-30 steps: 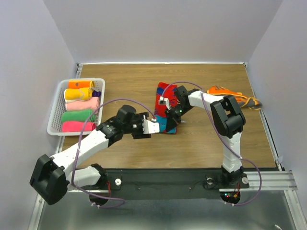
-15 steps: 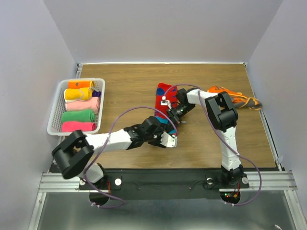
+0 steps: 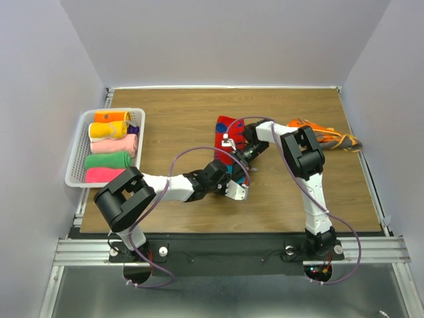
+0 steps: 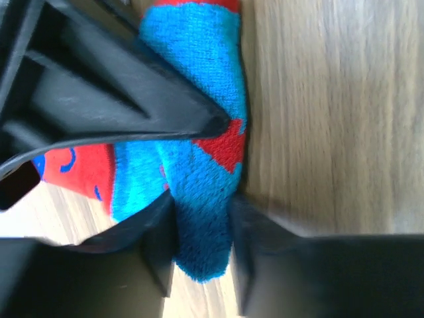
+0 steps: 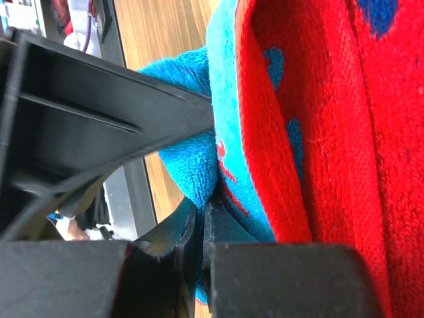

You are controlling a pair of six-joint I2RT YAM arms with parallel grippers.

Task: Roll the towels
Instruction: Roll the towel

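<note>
A red and blue towel (image 3: 225, 126) lies partly folded at the table's middle. My left gripper (image 3: 236, 189) is at its near end, shut on a fold of the blue edge (image 4: 202, 252) between both fingers (image 4: 159, 248). My right gripper (image 3: 239, 158) is just beyond it, on the towel's right side. It is shut on a thin blue edge of the same towel (image 5: 192, 165), with the red part (image 5: 318, 132) beside the jaws. Each wrist view shows a black part of the other gripper close by. An orange towel (image 3: 323, 134) lies crumpled at the right.
A white basket (image 3: 78, 149) at the left edge holds several rolled towels in orange, yellow, pink, green and red. Purple cables loop over both arms. Bare wood lies at the far side and near the right front.
My left arm has swung right, from left of the towel to its near end, and has shut on the blue edge. My right gripper has stayed on the towel.
</note>
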